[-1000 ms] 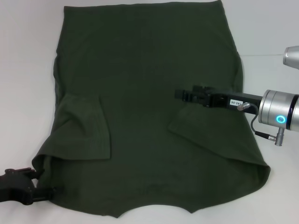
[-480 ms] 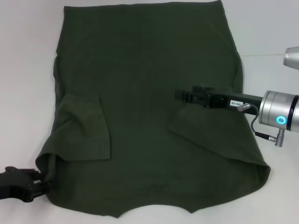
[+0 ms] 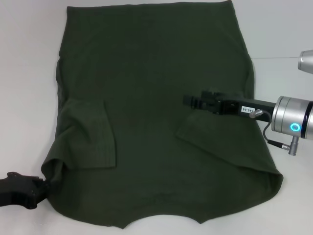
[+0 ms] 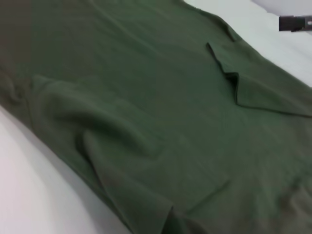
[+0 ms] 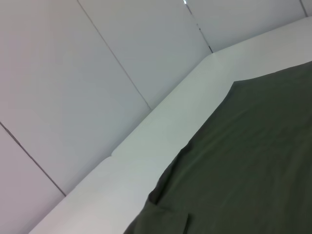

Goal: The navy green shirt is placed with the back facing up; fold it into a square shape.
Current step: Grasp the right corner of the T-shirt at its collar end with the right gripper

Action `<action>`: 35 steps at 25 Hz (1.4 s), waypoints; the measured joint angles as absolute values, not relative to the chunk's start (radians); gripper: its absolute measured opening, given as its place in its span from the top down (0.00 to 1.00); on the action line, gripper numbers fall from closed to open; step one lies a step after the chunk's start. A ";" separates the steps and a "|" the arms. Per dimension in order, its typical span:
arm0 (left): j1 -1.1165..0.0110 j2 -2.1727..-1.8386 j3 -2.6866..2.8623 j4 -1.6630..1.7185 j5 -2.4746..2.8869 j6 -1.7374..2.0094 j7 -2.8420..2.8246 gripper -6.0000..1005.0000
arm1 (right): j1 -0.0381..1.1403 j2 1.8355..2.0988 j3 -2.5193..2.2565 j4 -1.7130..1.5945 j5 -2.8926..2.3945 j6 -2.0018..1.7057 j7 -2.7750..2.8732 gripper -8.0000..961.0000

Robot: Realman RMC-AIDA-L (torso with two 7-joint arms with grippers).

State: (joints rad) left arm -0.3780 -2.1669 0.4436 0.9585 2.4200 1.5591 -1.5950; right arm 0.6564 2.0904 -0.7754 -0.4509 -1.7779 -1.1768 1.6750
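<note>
The navy green shirt (image 3: 151, 73) lies flat on the white table, with both short sleeves folded inward onto the body. The left sleeve (image 3: 90, 132) and right sleeve (image 3: 215, 132) form flaps. My left gripper (image 3: 44, 187) sits at the shirt's near left corner, against a raised ruffle of fabric. My right gripper (image 3: 187, 100) reaches in from the right and hovers just above the inner corner of the right sleeve flap. The left wrist view shows the shirt (image 4: 146, 97) close up, with the right gripper (image 4: 295, 23) far off. The right wrist view shows the shirt (image 5: 253, 170) from above.
Bare white table (image 3: 29, 58) surrounds the shirt on the left and right. The right arm's silver wrist (image 3: 293, 120) hangs over the table at the right. White wall panels (image 5: 73, 73) stand behind the table's far edge.
My left gripper has risen slightly, and the shirt's near left corner has bunched up slightly. The right gripper has barely moved.
</note>
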 joint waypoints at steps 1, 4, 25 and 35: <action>-0.379 -2.167 0.443 0.958 2.413 1.560 -1.598 0.93 | 0.655 2.089 -0.776 -0.451 -1.778 -1.182 1.675 0.02; -0.379 -2.167 0.444 0.949 2.377 1.569 -1.607 0.95 | 0.642 2.083 -0.776 -0.458 -1.778 -1.227 1.684 0.02; -0.378 -2.169 0.445 0.902 2.307 1.579 -1.603 0.95 | 0.443 1.909 -0.775 -0.545 -2.022 -1.444 2.128 0.08; -0.382 -2.168 0.446 0.902 2.305 1.575 -1.606 0.95 | 0.435 1.905 -0.744 -0.546 -2.112 -1.440 2.165 0.10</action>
State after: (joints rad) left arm -0.3820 -2.1680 0.4464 0.9017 2.3054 1.5749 -1.6061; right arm 0.4349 1.9050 -0.7439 -0.5461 -2.1123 -1.4395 2.1646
